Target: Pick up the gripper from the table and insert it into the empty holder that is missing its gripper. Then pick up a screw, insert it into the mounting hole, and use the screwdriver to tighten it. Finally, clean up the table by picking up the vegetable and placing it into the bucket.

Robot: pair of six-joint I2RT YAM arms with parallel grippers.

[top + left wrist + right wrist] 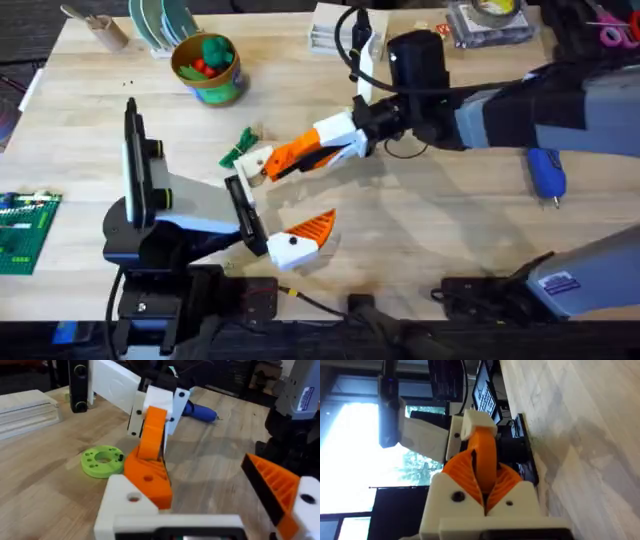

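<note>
My right gripper (296, 154) reaches across the table, shut on the loose orange ribbed gripper (483, 455). That gripper's orange ribbed part sits at the upper end of the holder (195, 203), which is my left arm's white-and-grey head. The holder carries one mounted orange finger (312, 228) at its lower end, standing wide open. In the left wrist view the orange ribbed part touches the holder's front. The green vegetable (238, 148) lies just beside it. The blue screwdriver (546, 172) lies at the right. The bucket (222, 88) stands at the back. A black screw stands in the lime-green disc.
A lime-green disc (102, 461) lies near the holder. A green baseplate (25, 230) is at the left edge. A tan cup (100, 28), stacked plates (160, 22), a white box (335, 25) and a tape roll (495, 12) line the back. Cables lie along the front.
</note>
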